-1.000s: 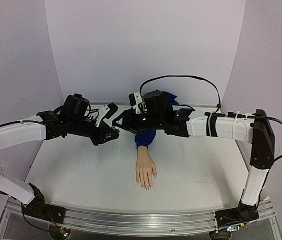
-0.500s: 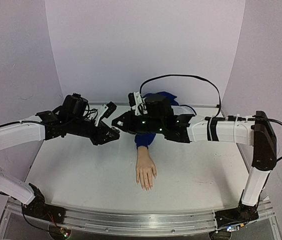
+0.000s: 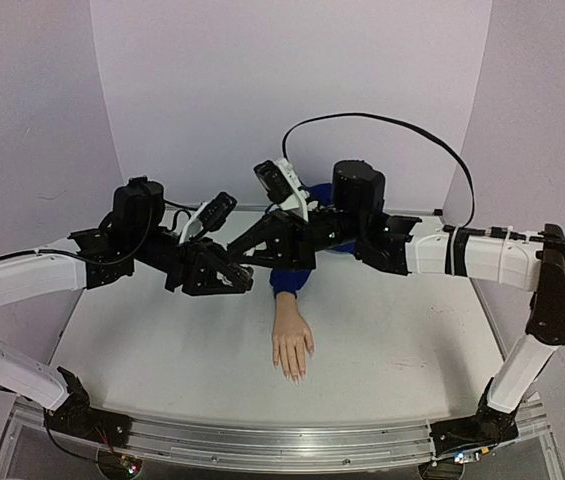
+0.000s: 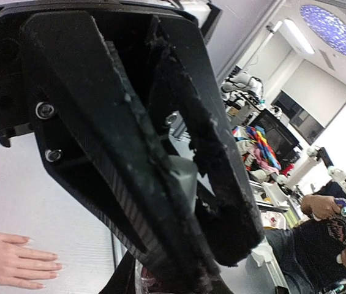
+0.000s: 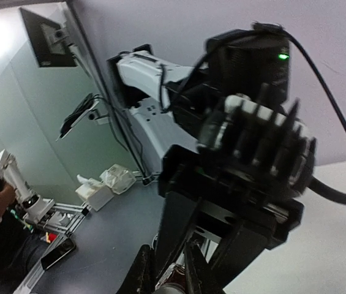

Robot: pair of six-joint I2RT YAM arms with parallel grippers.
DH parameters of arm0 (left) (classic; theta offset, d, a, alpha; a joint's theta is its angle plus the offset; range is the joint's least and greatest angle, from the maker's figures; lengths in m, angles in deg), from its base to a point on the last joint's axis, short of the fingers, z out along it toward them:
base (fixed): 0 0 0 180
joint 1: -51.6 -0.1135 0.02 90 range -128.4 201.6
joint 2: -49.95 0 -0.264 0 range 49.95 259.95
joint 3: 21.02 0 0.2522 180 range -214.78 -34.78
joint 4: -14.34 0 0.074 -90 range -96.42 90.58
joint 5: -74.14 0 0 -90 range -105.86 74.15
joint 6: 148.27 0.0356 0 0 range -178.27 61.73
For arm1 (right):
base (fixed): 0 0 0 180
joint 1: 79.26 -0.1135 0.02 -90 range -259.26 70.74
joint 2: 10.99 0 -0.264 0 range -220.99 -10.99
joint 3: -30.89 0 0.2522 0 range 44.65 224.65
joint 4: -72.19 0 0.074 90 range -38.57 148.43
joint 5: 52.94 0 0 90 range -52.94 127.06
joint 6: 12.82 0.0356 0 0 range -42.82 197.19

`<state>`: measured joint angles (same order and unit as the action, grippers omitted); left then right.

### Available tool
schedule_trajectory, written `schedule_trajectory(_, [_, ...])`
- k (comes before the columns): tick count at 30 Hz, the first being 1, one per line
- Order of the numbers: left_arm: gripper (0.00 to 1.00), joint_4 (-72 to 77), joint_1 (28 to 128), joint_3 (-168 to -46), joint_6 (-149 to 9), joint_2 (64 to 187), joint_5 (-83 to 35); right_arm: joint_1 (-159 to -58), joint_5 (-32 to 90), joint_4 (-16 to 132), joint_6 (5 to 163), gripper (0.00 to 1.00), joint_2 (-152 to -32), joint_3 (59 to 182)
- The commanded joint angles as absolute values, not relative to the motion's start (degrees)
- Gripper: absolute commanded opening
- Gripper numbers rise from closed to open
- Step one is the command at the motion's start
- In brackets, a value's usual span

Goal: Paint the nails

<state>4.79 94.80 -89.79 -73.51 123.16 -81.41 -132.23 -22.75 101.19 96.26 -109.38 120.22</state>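
The pale mannequin hand [image 3: 292, 343] lies palm down mid-table, its blue sleeve [image 3: 289, 279] toward the back. Its nails [image 3: 293, 371] point toward me, too small to tell their colour. The hand also shows in the left wrist view [image 4: 13, 260]. My left gripper [image 3: 240, 282] and right gripper [image 3: 234, 257] meet tip to tip above the table, left of the sleeve. The left gripper [image 4: 212, 262] is shut on the dark-red polish bottle [image 4: 143, 283]. The right gripper [image 5: 168, 275] is closed around the bottle's top [image 5: 171, 284]; the cap itself is mostly hidden.
The white table [image 3: 162, 345] has an aluminium rail [image 3: 282, 442] along its near edge. Pale backdrop walls [image 3: 292, 90] close in the back and sides. A black cable [image 3: 382, 122] loops above the right arm.
Both grippers stay joined at the bottle. The right wrist has rolled and its arm lifted; the left gripper has shifted slightly right and toward me.
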Motion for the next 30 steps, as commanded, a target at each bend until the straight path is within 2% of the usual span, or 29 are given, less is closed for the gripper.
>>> schedule_trajectory(1, [0.00,21.49,94.62,-92.52,-77.45,120.68,-85.81,-135.00,-35.33,99.78,90.18,0.00,-108.78,119.97])
schedule_trajectory(3, [0.00,21.54,94.58,-91.30,-76.74,119.78,-82.16,-134.33,-30.48,99.76,90.14,0.00,-107.91,119.53])
schedule_trajectory(4, [0.00,21.58,94.58,-90.35,-76.28,119.22,-78.97,-133.76,-27.58,99.74,90.58,0.03,-107.29,119.10])
schedule_trajectory(6, [0.00,20.55,94.58,-88.01,-74.15,117.51,-67.26,-132.59,-18.98,99.69,92.51,0.32,-105.80,117.76])
schedule_trajectory(7, [0.00,19.33,94.58,-86.76,-72.18,116.53,-62.37,-132.17,-14.89,99.59,93.55,0.42,-105.08,117.13])
schedule_trajectory(8, [0.00,18.33,94.58,-85.71,-70.23,115.62,-56.76,-131.93,-11.81,98.89,94.79,0.46,-104.59,116.90])
schedule_trajectory(11, [0.00,13.76,94.65,-83.09,-66.02,113.03,-38.67,-131.90,-0.12,95.05,98.26,0.71,-102.76,116.34])
schedule_trajectory(14, [0.00,12.79,94.66,-80.47,-64.01,110.65,-26.29,-131.95,11.56,92.40,103.71,0.83,-101.36,115.74])
schedule_trajectory(19, [0.00,12.52,94.64,-78.30,-62.95,108.93,-19.57,-133.15,21.78,90.50,109.80,0.86,-103.43,118.58])
schedule_trajectory(30, [0.00,11.74,94.66,-76.76,-64.95,109.50,-16.41,-138.72,33.55,78.81,111.35,0.83,-120.18,143.71])
